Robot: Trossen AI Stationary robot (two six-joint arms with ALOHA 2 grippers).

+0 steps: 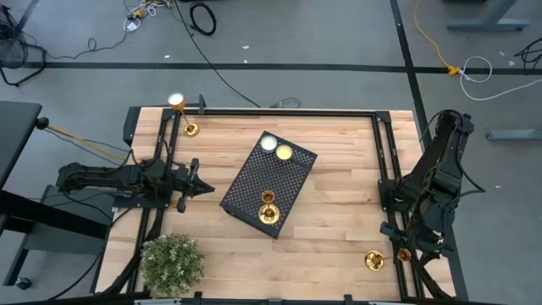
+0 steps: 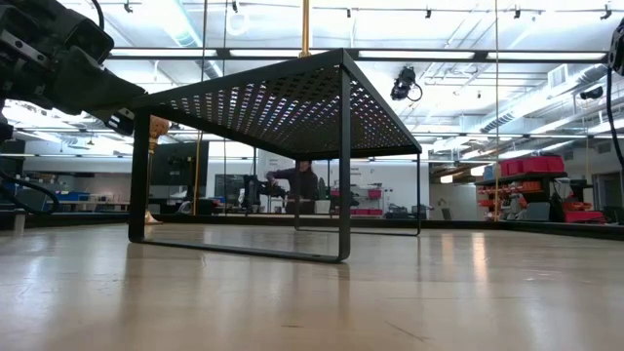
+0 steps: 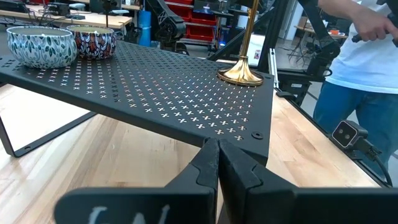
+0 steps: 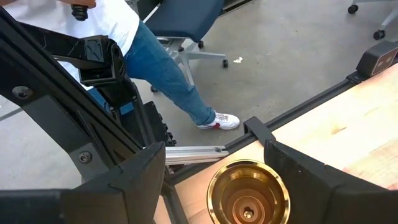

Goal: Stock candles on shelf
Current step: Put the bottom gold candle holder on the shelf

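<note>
The black perforated shelf (image 1: 269, 184) stands mid-table. One gold candle (image 1: 268, 207) stands on its near end, base (image 3: 241, 73) on the mesh. A second candle (image 1: 182, 114) stands on the table at the far left, and a third (image 1: 373, 259) at the near right. My left gripper (image 1: 203, 188) is shut, level, close before the shelf's left corner (image 3: 261, 134), touching nothing. My right gripper (image 1: 405, 247) hangs open at the table's near right edge. A round brass piece (image 4: 249, 193) shows between its fingers. My right gripper has its fingers (image 4: 292, 174) on either side of the round brass piece, which I see from above and far back between them. One finger overlaps the piece's rim in the wrist view. I cannot tell whether it touches.
Two patterned bowls (image 1: 277, 147) sit on the shelf's far end. A bushy green plant (image 1: 172, 263) stands at the near left corner. A person (image 3: 367, 62) stands beyond the table's near side, toward its right end, legs (image 4: 168, 68) close to the right arm. Bare wood lies between shelf and right arm.
</note>
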